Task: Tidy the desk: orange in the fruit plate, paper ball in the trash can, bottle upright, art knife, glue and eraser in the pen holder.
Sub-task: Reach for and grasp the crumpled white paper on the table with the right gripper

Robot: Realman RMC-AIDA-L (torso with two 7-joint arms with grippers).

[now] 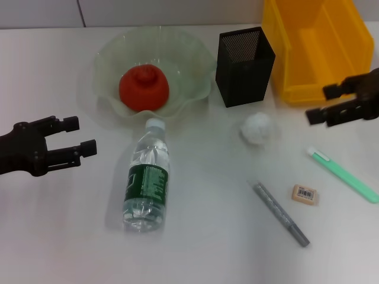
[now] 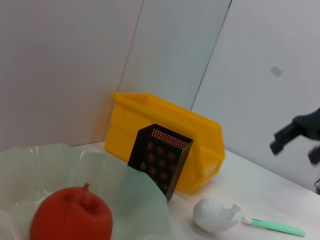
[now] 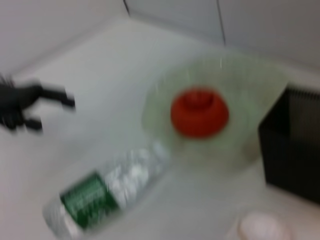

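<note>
The orange [image 1: 144, 88] already sits in the fruit plate [image 1: 195, 71], so that step looks done. The bottle [image 1: 146, 184] lies flat between both released hands: left hand [image 1: 78, 137] beside it, right hand [image 1: 324, 103] by the trash can [image 1: 308, 35]. Only the head view shows the eraser [image 1: 305, 194]; the paper ball [image 1: 257, 128] waits near the pen holder [image 1: 244, 66].

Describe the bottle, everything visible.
The bottle is clear plastic with a white cap and a dark green label around its middle. It lies on its side on the white desk, cap pointing toward the fruit plate and close to its rim. Neither gripper touches it.
</note>
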